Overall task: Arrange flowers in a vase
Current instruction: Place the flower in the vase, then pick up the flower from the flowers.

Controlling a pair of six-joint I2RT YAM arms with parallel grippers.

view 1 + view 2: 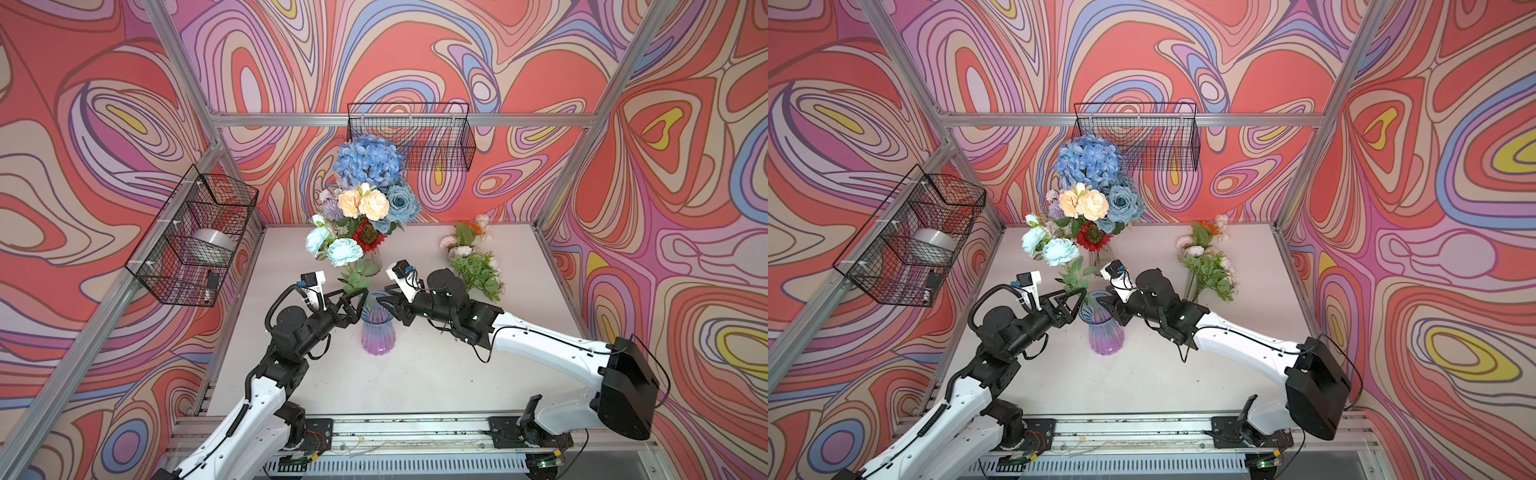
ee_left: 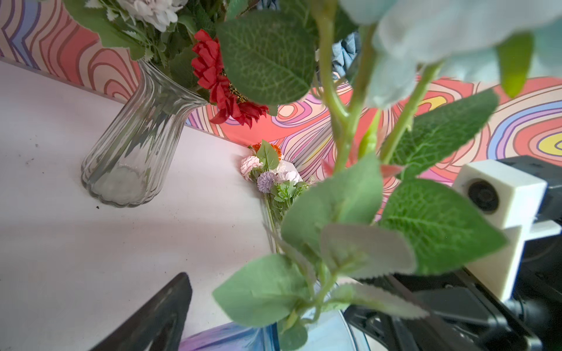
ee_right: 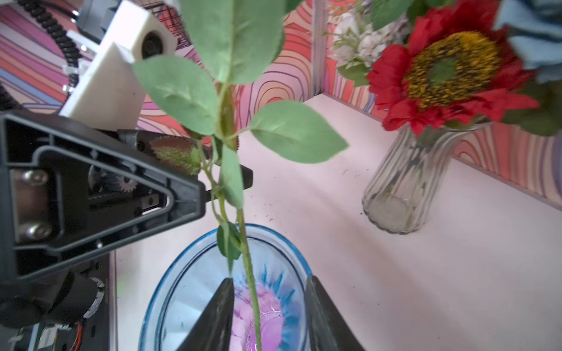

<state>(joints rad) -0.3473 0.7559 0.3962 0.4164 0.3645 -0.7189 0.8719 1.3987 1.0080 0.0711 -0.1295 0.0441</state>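
A blue-and-purple vase (image 1: 376, 332) (image 1: 1105, 334) stands mid-table. An aqua rose spray (image 1: 341, 252) (image 1: 1059, 252) rises from it, its green stem (image 3: 251, 288) reaching down inside. My right gripper (image 3: 270, 316) (image 1: 388, 300) hangs over the vase mouth. It is open, and the stem passes between the fingers (image 3: 220, 313) without touching either one. My left gripper (image 1: 358, 305) (image 1: 1077, 305) is open wide from the other side, its jaws on either side of the leafy stem just above the rim. A clear vase (image 1: 372, 261) (image 2: 133, 146) behind holds a full bouquet of flowers (image 1: 365, 195).
Several loose flowers (image 1: 473, 266) (image 1: 1206, 266) lie on the table at the back right. A wire basket (image 1: 193, 237) hangs on the left wall with a metal bowl in it. Another wire basket (image 1: 436, 137) hangs on the back wall.
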